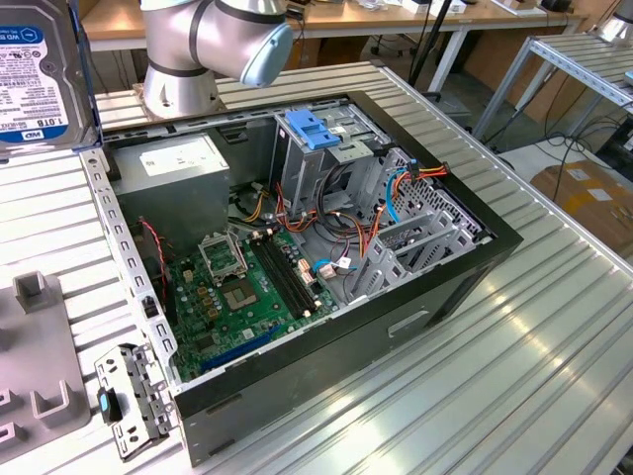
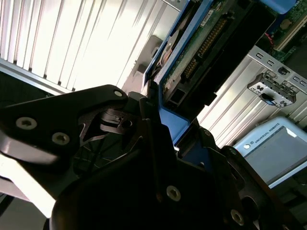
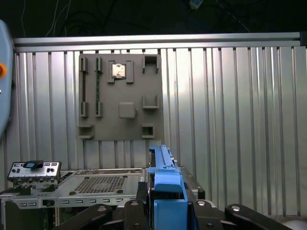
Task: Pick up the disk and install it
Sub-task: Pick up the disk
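The disk (image 1: 38,79), a silver hard drive with a white-and-blue label in a blue carrier, hangs upright in the air at the exterior view's upper left, beside the open computer case (image 1: 450,287). In the second wrist view my gripper (image 2: 158,120) is shut on the carrier's blue edge, and the disk's (image 2: 211,43) circuit-board underside and connectors face the camera. In the first wrist view the blue carrier (image 3: 164,175) stands edge-on between the black fingers (image 3: 136,208).
Inside the case are a metal drive cage topped by a blue bracket (image 1: 315,131), a grey power supply (image 1: 178,163), a motherboard (image 1: 237,287) and loose cables. A grey fixture plate (image 1: 40,366) and a small metal bracket (image 1: 129,396) lie on the ribbed table. The arm's base (image 1: 188,49) stands behind the case.
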Action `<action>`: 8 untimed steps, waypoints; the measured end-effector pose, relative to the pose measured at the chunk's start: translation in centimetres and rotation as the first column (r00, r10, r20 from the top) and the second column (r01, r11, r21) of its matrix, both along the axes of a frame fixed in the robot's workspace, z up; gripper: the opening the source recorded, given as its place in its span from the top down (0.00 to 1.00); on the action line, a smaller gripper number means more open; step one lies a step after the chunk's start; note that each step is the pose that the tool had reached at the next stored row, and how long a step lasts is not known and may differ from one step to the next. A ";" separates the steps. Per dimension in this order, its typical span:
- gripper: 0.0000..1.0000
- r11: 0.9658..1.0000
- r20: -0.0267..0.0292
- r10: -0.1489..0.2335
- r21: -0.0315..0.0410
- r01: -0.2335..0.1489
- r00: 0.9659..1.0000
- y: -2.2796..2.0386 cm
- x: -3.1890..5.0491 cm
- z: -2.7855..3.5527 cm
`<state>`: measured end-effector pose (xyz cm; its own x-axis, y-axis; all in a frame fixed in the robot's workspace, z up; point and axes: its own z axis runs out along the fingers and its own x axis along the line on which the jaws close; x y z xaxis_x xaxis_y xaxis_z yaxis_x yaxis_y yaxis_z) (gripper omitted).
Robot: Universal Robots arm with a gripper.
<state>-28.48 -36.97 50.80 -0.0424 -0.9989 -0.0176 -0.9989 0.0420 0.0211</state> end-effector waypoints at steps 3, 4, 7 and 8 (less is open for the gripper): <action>0.63 1.000 0.000 0.000 0.000 0.000 1.000 -0.02 0.42 0.00; 0.63 1.000 0.000 0.000 0.000 0.000 1.000 -0.03 0.52 0.00; 0.63 1.000 -0.001 -0.001 0.000 0.001 1.000 -0.06 0.85 0.00; 0.63 1.000 -0.001 -0.001 0.000 0.001 1.000 -0.08 0.99 0.00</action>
